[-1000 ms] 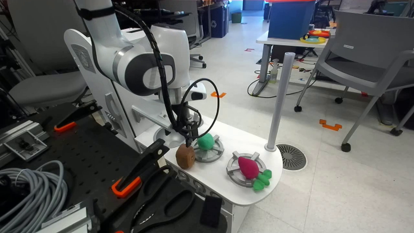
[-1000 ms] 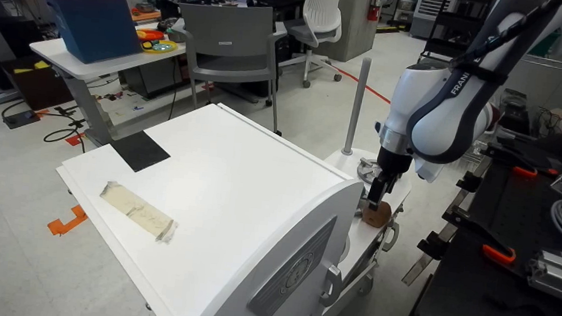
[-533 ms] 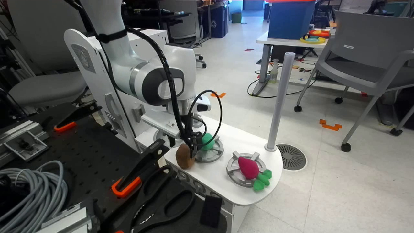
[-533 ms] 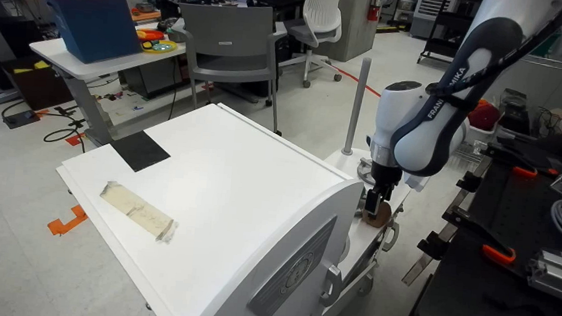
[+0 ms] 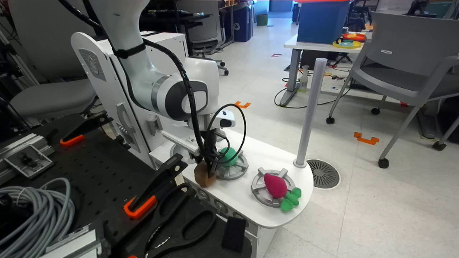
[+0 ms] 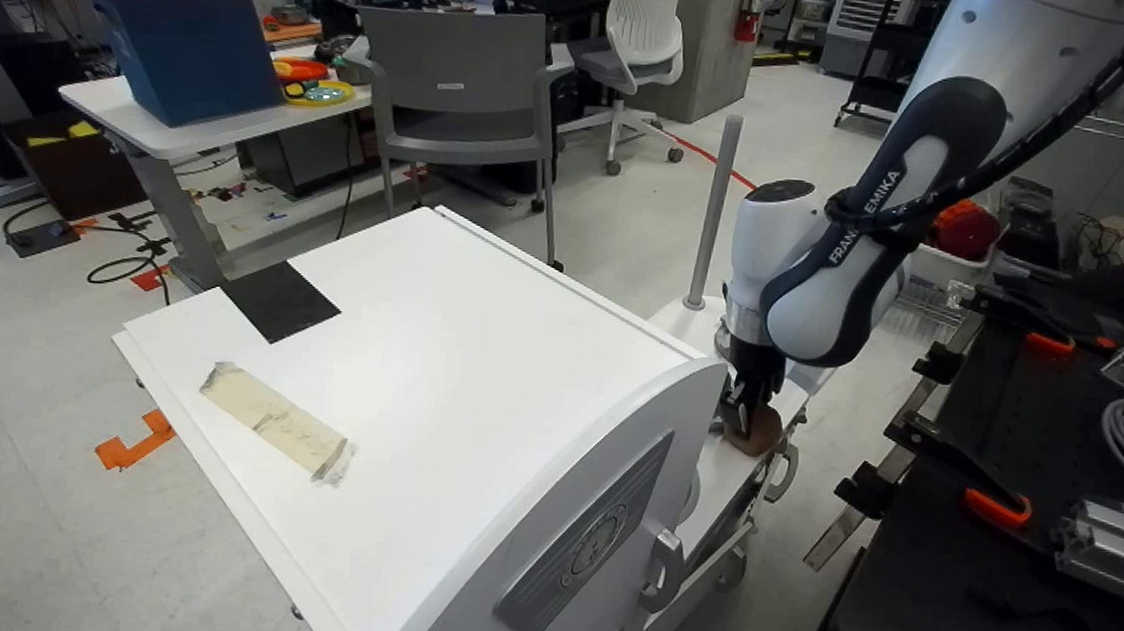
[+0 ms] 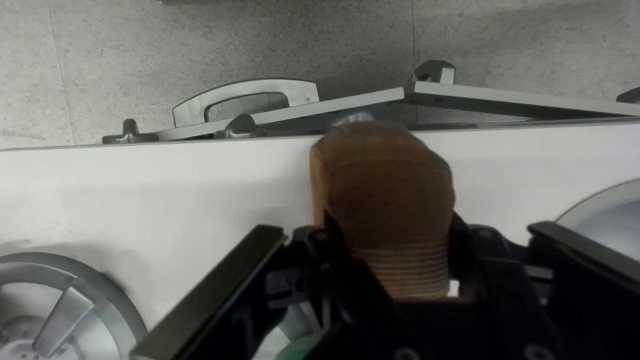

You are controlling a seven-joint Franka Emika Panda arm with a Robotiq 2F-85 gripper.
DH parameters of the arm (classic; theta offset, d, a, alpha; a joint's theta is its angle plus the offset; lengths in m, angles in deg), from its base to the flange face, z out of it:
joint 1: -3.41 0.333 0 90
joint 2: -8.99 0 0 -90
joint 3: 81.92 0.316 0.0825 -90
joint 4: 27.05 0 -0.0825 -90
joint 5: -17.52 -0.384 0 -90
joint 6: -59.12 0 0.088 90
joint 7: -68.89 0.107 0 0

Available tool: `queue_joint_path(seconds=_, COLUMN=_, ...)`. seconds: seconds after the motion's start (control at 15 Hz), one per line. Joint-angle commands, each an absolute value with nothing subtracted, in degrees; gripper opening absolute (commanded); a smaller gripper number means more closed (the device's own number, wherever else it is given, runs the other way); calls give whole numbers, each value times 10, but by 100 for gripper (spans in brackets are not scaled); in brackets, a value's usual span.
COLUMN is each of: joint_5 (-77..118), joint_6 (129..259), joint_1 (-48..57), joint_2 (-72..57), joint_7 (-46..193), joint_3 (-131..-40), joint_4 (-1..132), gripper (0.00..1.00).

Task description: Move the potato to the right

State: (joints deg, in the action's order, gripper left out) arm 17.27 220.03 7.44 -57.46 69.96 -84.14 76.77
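The brown potato (image 5: 205, 175) rests on the white play-stove top (image 5: 247, 209), close to its front edge. In an exterior view my gripper (image 6: 744, 425) reaches down onto the potato from above and covers part of it. The wrist view shows the potato (image 7: 390, 185) between both dark fingers, which are closing toward its two sides; my gripper (image 7: 391, 222) is not yet shut on it. The far lower end of the potato's underside is hidden.
A green round toy (image 5: 228, 156) sits on a grey burner right beside the gripper. Farther along, a pink-and-green toy (image 5: 276, 185) lies on another burner (image 5: 260, 193). A grey post (image 5: 311, 114) rises at the stove's edge. A black worktable (image 5: 89, 172) with clamps adjoins.
The arm has come down over the potato, and the fingers are closing from wide apart toward its sides. The potato leans slightly differently but stays in about the same place.
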Motion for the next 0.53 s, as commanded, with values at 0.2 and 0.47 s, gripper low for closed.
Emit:
queue_joint_path(seconds=0.2, joint_5=155, joint_6=2206, joint_1=74, joint_2=-495, joint_7=743, joint_3=-832, joint_4=859, gripper=7)
queue_joint_path(seconds=0.47, joint_5=118, joint_6=2221, joint_1=47, joint_2=-437, joint_7=772, joint_3=-829, joint_4=909, gripper=6)
